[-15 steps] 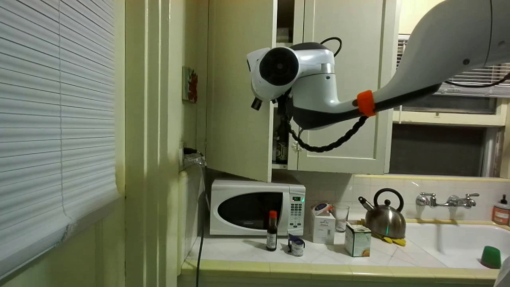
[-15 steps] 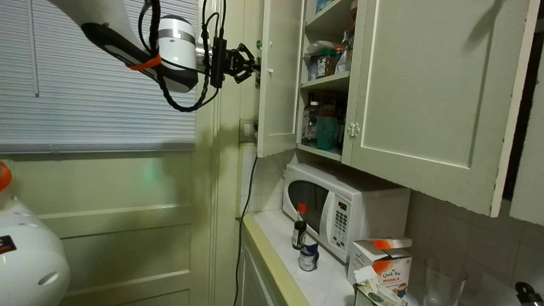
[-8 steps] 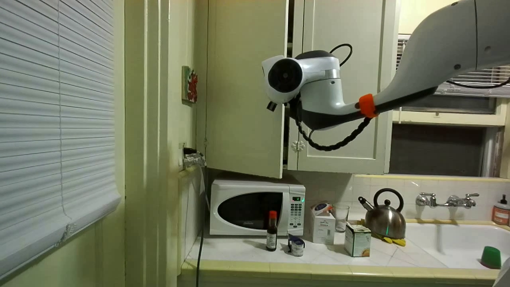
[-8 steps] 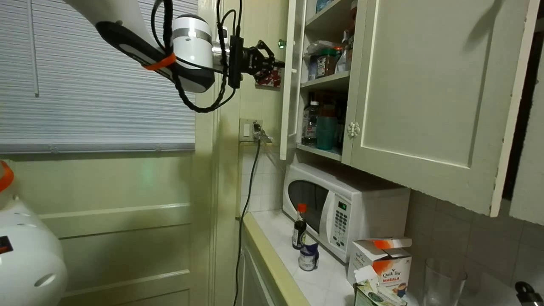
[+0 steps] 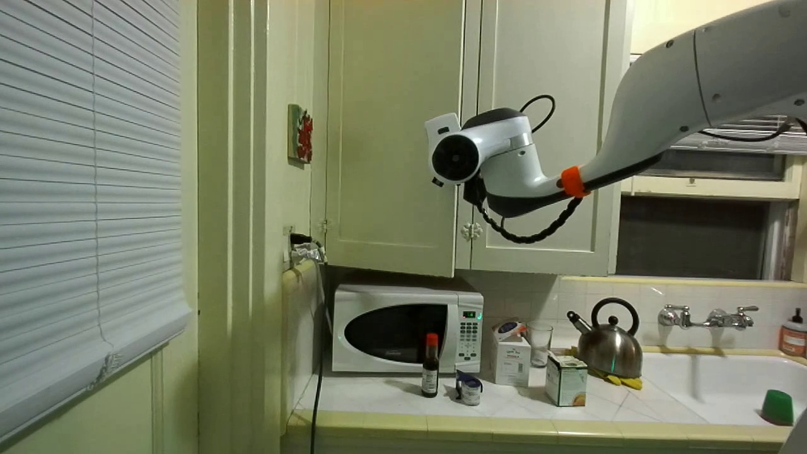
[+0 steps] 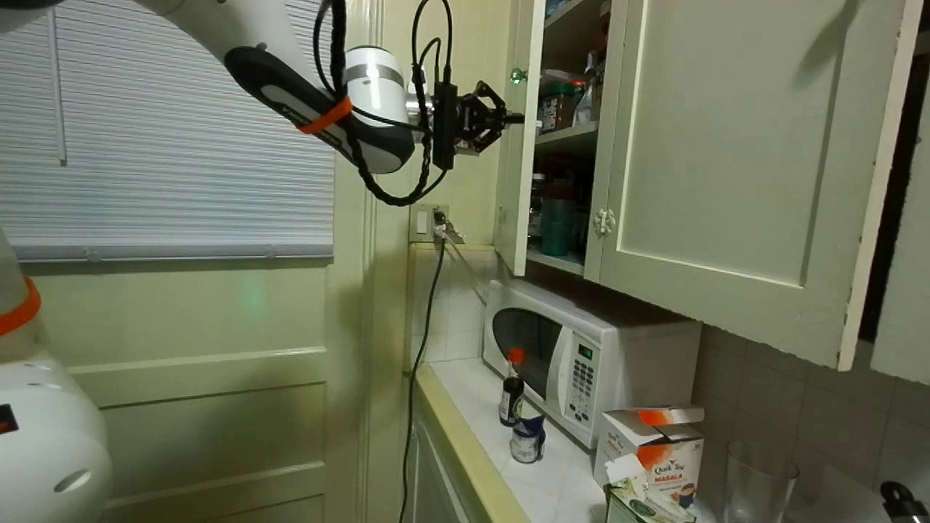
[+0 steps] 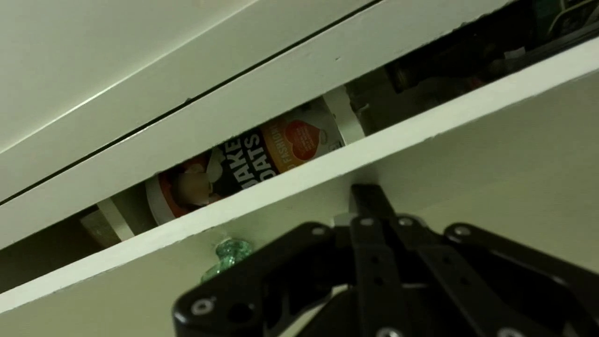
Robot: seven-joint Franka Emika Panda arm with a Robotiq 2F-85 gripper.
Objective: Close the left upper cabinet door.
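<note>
The left upper cabinet door [image 5: 391, 157] is tall and cream with a recessed panel. It stands slightly ajar; in an exterior view its free edge [image 6: 532, 181] is out from the frame and the shelves show behind it. My gripper [image 6: 517, 118] has its fingertips together at the door's outer face, near the free edge and beside the green glass knob [image 6: 517, 75]. In the wrist view the shut fingertips [image 7: 369, 196] meet the door face [image 7: 468, 173], and a dark gap lies between door edge and frame. They hold nothing. In an exterior view the wrist hides the gripper.
The right-hand cream door [image 5: 542, 139] is beside the frame. An oats canister [image 7: 281, 145] shows inside the cabinet. Below are the white microwave [image 5: 403, 328], a red-capped bottle [image 5: 430, 366], tea boxes [image 5: 512, 359] and a kettle [image 5: 610, 347]. A side wall [image 6: 465, 174] flanks the door.
The door has swung inward toward the frame, and the gap has narrowed. The arm has moved toward the cabinet with it, fingertips staying at the door's outer face.
</note>
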